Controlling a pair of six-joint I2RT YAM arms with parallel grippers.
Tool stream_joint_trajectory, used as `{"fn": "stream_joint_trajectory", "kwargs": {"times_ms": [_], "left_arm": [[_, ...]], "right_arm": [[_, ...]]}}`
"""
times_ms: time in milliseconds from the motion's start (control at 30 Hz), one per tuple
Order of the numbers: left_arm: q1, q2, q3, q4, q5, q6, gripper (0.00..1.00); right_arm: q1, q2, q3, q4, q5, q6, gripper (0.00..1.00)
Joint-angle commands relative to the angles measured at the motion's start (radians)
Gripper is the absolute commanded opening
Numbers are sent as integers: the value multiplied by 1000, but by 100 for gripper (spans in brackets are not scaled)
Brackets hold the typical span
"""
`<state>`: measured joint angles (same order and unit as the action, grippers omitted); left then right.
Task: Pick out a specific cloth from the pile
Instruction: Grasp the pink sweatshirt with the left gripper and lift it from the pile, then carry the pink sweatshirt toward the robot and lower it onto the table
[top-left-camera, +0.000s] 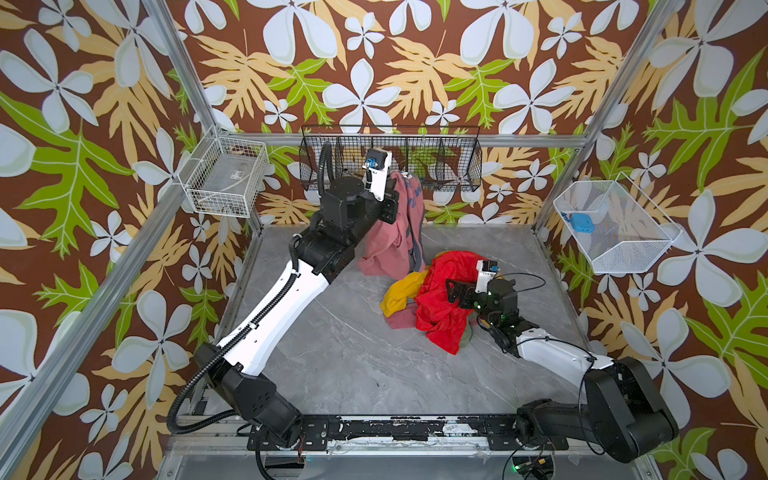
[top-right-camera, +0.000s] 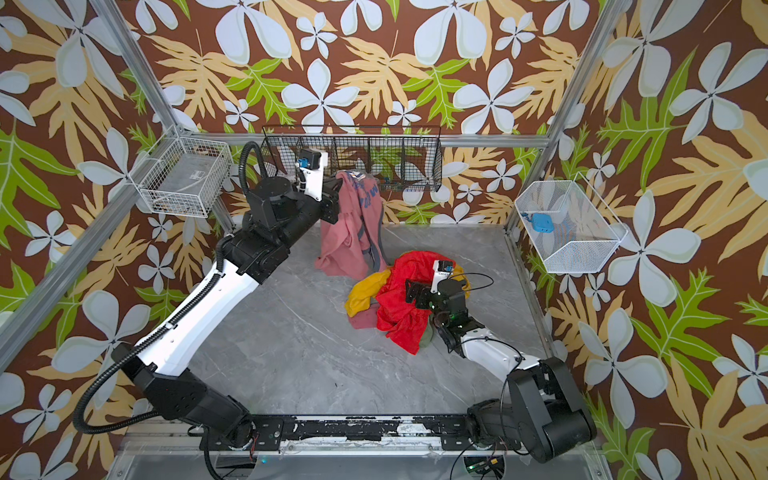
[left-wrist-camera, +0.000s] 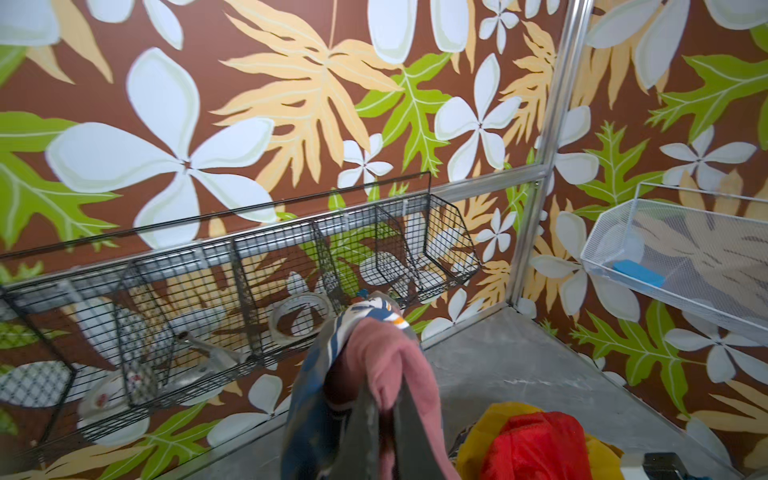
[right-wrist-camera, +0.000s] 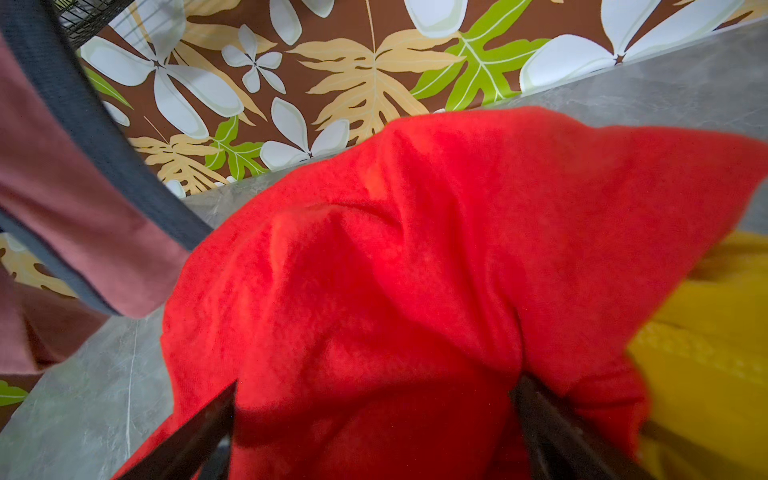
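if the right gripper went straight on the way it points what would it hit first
Most likely the red cloth, which lies straight ahead of the open right gripper; how near is hard to judge.

Brown leaf-and-flower walls (top-left-camera: 415, 62); grey marbled floor (top-left-camera: 353, 365); aluminium frame (top-left-camera: 528, 142); black wire basket (top-left-camera: 457, 174) on back wall

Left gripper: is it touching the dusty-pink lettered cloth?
Touching. The left wrist view shows the left gripper shut on a bunched fold of the cloth, pink fabric pinched in its jaws.
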<state>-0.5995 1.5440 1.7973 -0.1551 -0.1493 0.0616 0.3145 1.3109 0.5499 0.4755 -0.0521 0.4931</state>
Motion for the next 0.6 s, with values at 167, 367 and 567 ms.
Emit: {"fn": "stream_joint_trajectory", "kwargs": {"times_ms": [167,367,567], "left_arm": [[113,-138,-151,-6,-162,-12,0],[205,-271,-346,-20,-235,-16,0],[243,-338,-509,-73,-331,-16,0]], "right_arm": [[0,-46,5,-15,0,-16,99],[-1,-106,29,-39,-12,-40,100],[0,-160,61,-98,-10,-69,100]]}}
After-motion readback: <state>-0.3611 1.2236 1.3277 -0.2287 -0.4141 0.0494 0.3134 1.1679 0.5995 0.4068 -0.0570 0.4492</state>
